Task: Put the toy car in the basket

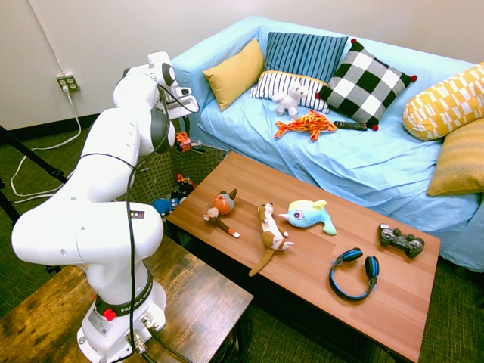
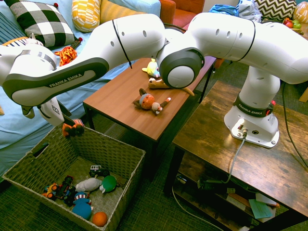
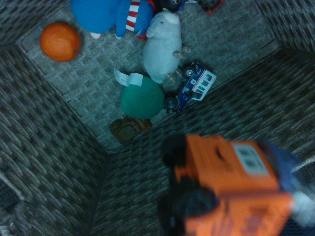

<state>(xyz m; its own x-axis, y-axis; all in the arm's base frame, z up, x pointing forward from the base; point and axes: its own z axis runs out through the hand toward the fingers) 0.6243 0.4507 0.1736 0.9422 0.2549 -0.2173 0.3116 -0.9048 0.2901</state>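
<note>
- The car (image 2: pixel 74 128) is held by the gripper (image 2: pixel 67 121), whose fingers are closed on it; they are open only as far as its body requires.
- The car is orange, with dark wheels, and is hung above the basket (image 2: pixel 131 179), not yet laid inside; in the wrist view it is seen large and blurred.
- On the floor of the basket, in the second exterior view, an orange ball (image 2: pixel 99 219) is placed at the near side, with a blue plush (image 2: pixel 82 209) just to its left.
- Farther in, a grey plush (image 2: pixel 88 185) and a green toy (image 2: pixel 108 184) are seen side by side, and a toy jeep (image 2: pixel 98 171) is placed behind them.
- By the first exterior view, the bench (image 1: pixel 261 180) is placed between the arm and the sofa (image 1: pixel 352 162); on its left part an orange-brown plush (image 1: pixel 224 202) is laid.
- To the right of it are found a brown-and-white plush (image 1: pixel 270 233) and a narwhal plush (image 1: pixel 307 215).
- At the right end, headphones (image 1: pixel 369 282) are laid nearer and a game controller (image 1: pixel 401 240) farther.
- On the sofa, a white plush (image 1: pixel 290 99) and an orange patterned plush (image 1: pixel 305 125) are seen before the cushions (image 1: pixel 365 85).
</note>
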